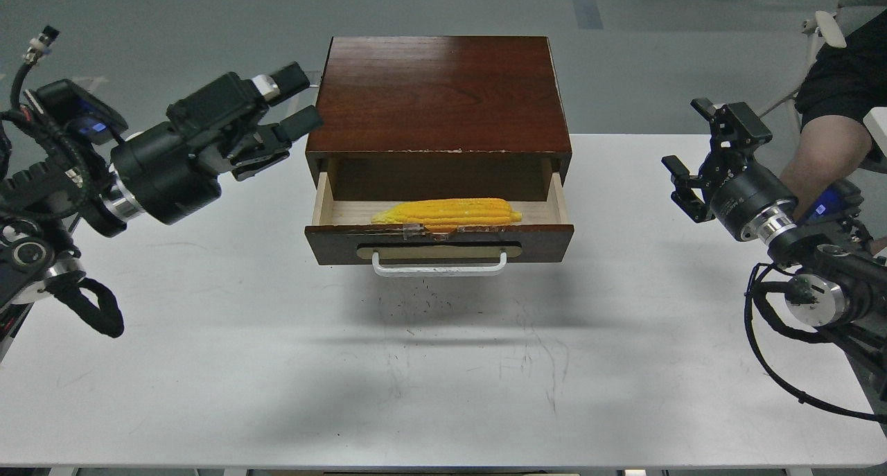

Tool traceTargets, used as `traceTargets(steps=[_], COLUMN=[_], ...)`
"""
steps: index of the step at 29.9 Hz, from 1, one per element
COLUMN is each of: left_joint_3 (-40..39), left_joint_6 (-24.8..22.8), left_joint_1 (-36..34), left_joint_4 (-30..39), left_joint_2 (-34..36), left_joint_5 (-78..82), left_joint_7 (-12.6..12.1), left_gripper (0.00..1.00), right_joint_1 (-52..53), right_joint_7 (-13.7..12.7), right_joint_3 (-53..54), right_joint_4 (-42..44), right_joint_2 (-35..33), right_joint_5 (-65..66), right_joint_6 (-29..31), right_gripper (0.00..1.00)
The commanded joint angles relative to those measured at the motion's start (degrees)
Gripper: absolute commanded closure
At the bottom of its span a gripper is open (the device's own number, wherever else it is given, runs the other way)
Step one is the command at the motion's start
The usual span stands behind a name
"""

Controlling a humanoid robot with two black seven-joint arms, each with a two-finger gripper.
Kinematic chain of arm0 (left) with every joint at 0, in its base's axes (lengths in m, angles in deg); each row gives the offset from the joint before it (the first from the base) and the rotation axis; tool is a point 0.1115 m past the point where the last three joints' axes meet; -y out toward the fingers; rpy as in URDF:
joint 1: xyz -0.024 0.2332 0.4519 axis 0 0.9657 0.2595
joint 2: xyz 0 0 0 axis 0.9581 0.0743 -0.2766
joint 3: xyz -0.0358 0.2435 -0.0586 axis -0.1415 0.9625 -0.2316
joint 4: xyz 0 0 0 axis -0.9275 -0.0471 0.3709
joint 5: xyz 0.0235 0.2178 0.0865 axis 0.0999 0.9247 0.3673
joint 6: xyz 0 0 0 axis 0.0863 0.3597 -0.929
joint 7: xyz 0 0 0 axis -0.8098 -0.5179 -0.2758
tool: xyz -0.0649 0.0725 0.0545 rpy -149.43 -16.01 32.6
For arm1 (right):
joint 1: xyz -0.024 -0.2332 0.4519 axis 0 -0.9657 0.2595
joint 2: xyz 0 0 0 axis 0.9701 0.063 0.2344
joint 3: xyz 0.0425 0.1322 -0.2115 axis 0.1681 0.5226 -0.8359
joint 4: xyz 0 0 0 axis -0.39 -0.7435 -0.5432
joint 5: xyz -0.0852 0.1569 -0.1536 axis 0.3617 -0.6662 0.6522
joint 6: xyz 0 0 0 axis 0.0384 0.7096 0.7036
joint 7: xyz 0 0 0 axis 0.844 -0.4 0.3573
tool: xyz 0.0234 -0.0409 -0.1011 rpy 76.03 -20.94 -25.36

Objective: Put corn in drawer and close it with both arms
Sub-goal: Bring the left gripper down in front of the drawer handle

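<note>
- The corn (447,213) is lying on its side inside the drawer (439,235), right up against the front wall, tapered end pointing to the left gripper's side.
- Drawer is pulled out of the dark red-brown cabinet (439,95), pale wood showing inside, and the white bar handle (439,266) faces the camera.
- Left gripper (299,102) hangs in the air just beside the cabinet's upper left corner, fingers spread apart, nothing between them. Doesn't look like it's touching the wood.
- Right gripper (700,140) is well off to the other side, above the white table (277,365), fingers spread wide too and empty.
- Somebody's bare leg (824,157) pokes in at the far right edge, behind the right arm.
- The cabinet's top front edge is chipped.
</note>
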Motion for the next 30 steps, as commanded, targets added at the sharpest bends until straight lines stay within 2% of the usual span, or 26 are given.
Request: traceTargets(steps=[1, 3, 7, 11, 13, 15, 17, 18, 19, 20, 30], left_joint_3=[1.7, 5.3, 10.7, 14.1, 15.8, 18.0, 18.9, 19.9, 20.3, 21.2, 21.4], left_joint_6=[0.0, 0.0, 0.0, 0.0, 0.0, 0.0, 0.0, 0.0, 0.0, 0.0, 0.0], left_joint_1=[-3.3, -5.6, -7.5, -7.5, -7.5, -7.3, -7.0, -6.7, -6.4, -5.7, 0.0], left_joint_4=[2.4, 3.0, 3.5, 3.5, 3.5, 3.5, 3.4, 3.4, 3.4, 3.2, -2.4], left_joint_2=[-0.4, -1.5, -3.3, -6.3, -7.5, -7.9, -8.0, -8.0, -8.0, -8.1, -9.3], left_joint_5=[12.2, 20.9, 28.1, 36.0, 38.9, 39.7, 39.7, 39.6, 39.4, 39.2, 32.4], left_joint_7=[0.0, 0.0, 0.0, 0.0, 0.0, 0.0, 0.0, 0.0, 0.0, 0.0, 0.0], left_gripper=[0.00, 0.00, 0.03, 0.12, 0.25, 0.53, 0.65, 0.78, 0.85, 1.00, 1.00], right_joint_1=[-0.1, -0.1, -0.1, -0.2, -0.2, -0.3, -0.3, -0.5, -0.6, -0.6, -1.9], right_joint_7=[0.0, 0.0, 0.0, 0.0, 0.0, 0.0, 0.0, 0.0, 0.0, 0.0, 0.0], right_joint_3=[-0.3, -0.3, -0.4, -0.5, -0.6, -0.7, -0.7, -0.7, -0.7, -0.7, -0.8], right_joint_4=[0.1, 0.2, -0.1, 0.1, 0.1, 0.1, 0.1, 0.1, 0.1, 0.1, -0.2], right_joint_2=[0.5, 0.3, -0.1, -0.6, -0.7, -0.8, -0.8, -0.8, -0.8, -0.8, -0.8], right_joint_5=[0.1, 0.1, 0.1, 0.1, 0.1, 0.1, 0.2, 0.2, 0.2, 0.2, 0.3], right_joint_6=[0.0, 0.0, 0.0, 0.0, 0.0, 0.0, 0.0, 0.0, 0.0, 0.0, 0.0], right_gripper=[0.00, 0.00, 0.00, 0.00, 0.00, 0.00, 0.00, 0.00, 0.00, 0.00, 0.00])
